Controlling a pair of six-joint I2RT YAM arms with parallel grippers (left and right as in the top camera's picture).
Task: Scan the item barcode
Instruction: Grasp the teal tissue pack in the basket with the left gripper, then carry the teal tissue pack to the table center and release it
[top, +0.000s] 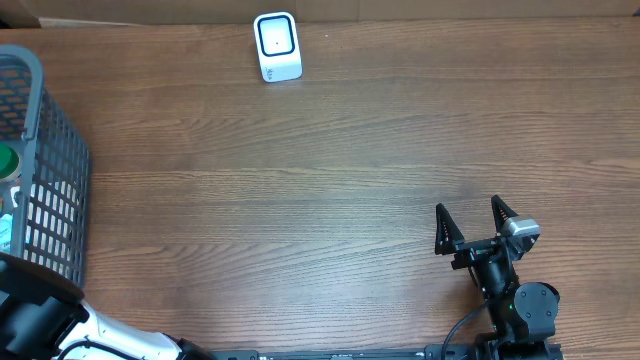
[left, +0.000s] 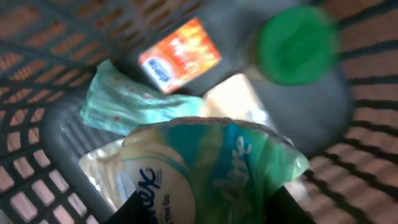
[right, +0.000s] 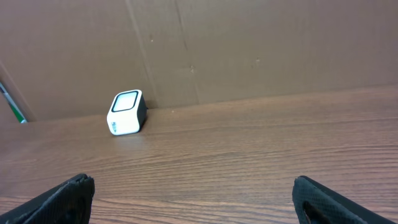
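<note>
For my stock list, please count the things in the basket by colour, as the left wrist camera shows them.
Orange packet: 1
Green-capped bottle: 1
Mint pack: 1
Teal tissue pack: 1
Pale item, kind unclear: 1
Total: 5

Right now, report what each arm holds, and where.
Left fingers pinch the Kleenex tissue pack by its near end, inside the basket. Right fingers stand open, empty.
</note>
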